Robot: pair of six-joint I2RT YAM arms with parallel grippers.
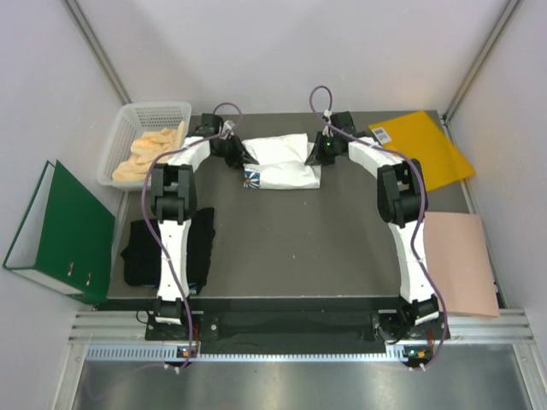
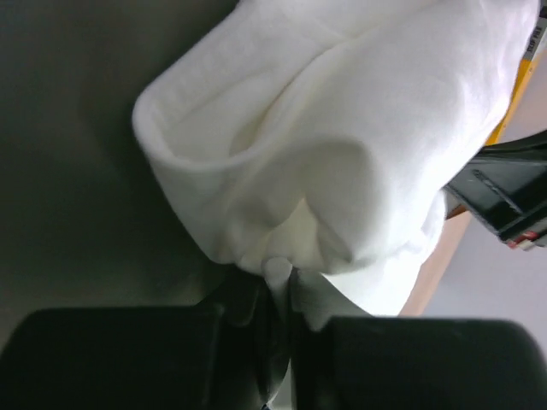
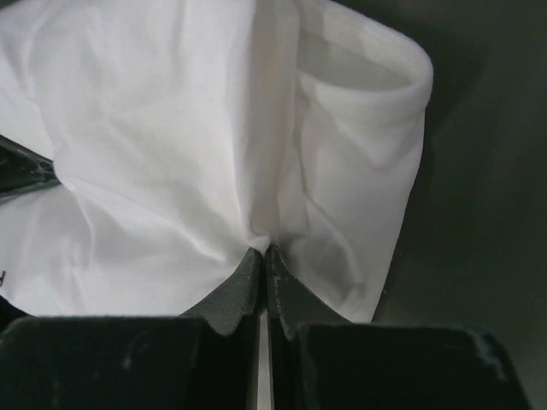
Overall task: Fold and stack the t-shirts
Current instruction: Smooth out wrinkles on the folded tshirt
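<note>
Two arms reach forward from the near edge and bend inward, so that their wrists meet the white t-shirt (image 1: 286,166) from opposite sides at the far middle of the tabletop (image 1: 291,239). The left end effector (image 1: 238,155) sits at the shirt's left end and the right end effector (image 1: 314,157) at its right end. The shirt is bunched between them, with a small blue print (image 1: 252,178) showing at its near left corner. The black t-shirt (image 1: 141,252) lies at the near left of the tabletop, well apart from the white one.

From above, neither pair of jaws can be made out. The wrist views settle it. The left end effector (image 2: 278,275) is pinched almost together with a small nub of white cloth caught between its tips. The right end effector (image 3: 261,249) is clamped tight on a fold of the same shirt. Each wrist view also shows a rolled, open hem that the top view does not.

The left arm covers the black shirt's middle. The white bundle rests on the tabletop. A basket (image 1: 120,137) of pale yellow cloth stands at the far left, with a green binder (image 1: 60,231) beside it. An orange envelope (image 1: 436,149) and a pink sheet (image 1: 461,260) lie along the right.
</note>
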